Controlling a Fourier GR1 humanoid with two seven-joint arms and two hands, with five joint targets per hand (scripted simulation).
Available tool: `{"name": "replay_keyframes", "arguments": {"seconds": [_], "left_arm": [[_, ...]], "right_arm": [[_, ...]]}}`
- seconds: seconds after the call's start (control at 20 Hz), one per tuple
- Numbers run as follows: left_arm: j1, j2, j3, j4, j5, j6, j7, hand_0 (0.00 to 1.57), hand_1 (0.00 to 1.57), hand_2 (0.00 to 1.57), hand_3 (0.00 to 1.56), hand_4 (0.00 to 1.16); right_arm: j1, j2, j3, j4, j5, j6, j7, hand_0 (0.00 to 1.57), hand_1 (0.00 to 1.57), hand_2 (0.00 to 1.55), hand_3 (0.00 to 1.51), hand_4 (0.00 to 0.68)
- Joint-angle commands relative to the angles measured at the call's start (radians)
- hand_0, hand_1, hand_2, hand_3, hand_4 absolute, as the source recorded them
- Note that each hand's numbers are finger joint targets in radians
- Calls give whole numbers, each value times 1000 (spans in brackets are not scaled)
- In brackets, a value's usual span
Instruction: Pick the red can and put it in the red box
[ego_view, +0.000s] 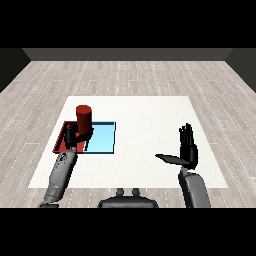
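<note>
At the left edge of the table we see the red tray, with the blue tray touching it on its right side; the two lie side by side, about midway between the near and far edges of the tabletop. Our left forearm comes up from the near left corner and ends over the red tray; the left hand has its fingers curled round the lower part of the red can — grasping it. The can stands upright in that hand, its top rising clear above the fingers; it sits over the seam where the two trays meet, and we cannot tell whether its base touches a tray or hangs above it, since the hand hides the bottom. Much of the red tray is covered by the hand and forearm, so only its left rim and near corner show plainly.

Further right, the middle of the tabletop is white and bare. Toward the near right corner our right hand is held up above the table, well apart from both trays; its fingers are straight and released, pointing upward, with the thumb stretched out to the left — it grasps nothing.
</note>
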Motion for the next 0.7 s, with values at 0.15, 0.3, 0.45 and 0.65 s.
{"name": "replay_keyframes", "arguments": {"seconds": [0.15, 0.3, 0.45, 0.65], "left_arm": [[-65, 118, 134, 367, -10, -42, -63, 1571, 1571, 1571, 1502, 1086], [-142, 127, 170, 593, -21, -71, -160, 1571, 1571, 1571, 1499, 1035], [-225, 126, 188, 782, -33, -70, -171, 1571, 1571, 1571, 1505, 1031], [-281, 92, 160, 951, -98, 22, -74, 1563, 1563, 1454, 1340, 926]], "right_arm": [[53, -20, -112, 171, -58, 48, -86, 0, 0, 0, 0, 0], [61, -2, -74, 106, -9, 5, -38, 0, 0, 0, 0, 0], [15, -28, -107, 175, 23, -19, -30, 0, 0, 0, 0, 0], [4, -15, -125, 254, 0, 0, -76, 0, 0, 0, 0, 0]]}}
